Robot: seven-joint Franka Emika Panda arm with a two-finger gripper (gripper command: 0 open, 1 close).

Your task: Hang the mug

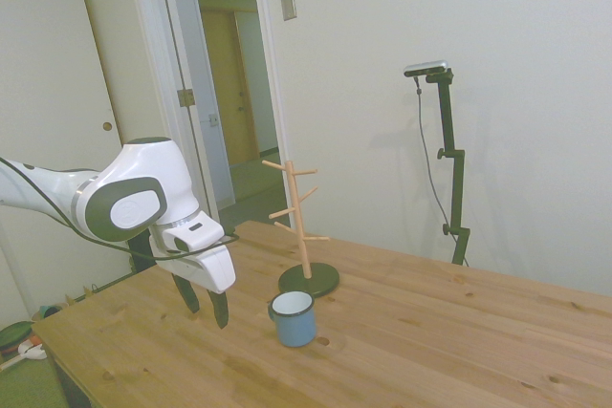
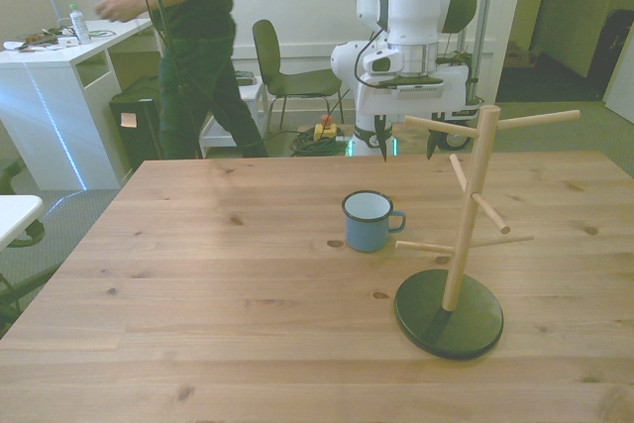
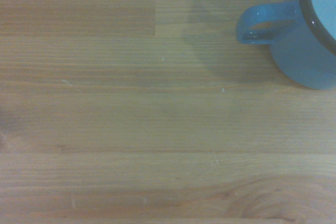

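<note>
The light-blue mug (image 2: 369, 222) stands upright on the wooden table (image 2: 228, 284), its loop handle pointing to the front view's right, toward the rack. In the side view the mug (image 1: 292, 317) sits just in front of the rack's dark round base (image 1: 309, 280). The wooden peg rack (image 2: 466, 215) carries nothing on its pegs. My gripper (image 2: 407, 141) hangs over the far part of the table, behind the mug and apart from it. It is open and holds nothing, as the side view of the gripper (image 1: 204, 301) also shows. The wrist view catches the mug (image 3: 310, 40) and its handle (image 3: 262, 24) at one corner.
A person (image 2: 193, 37) stands beyond the table at the front view's left, next to a white desk (image 2: 59, 56). A dark chair (image 2: 287, 66) is behind the table. The rack's base (image 2: 449, 312) sits near the front view's right.
</note>
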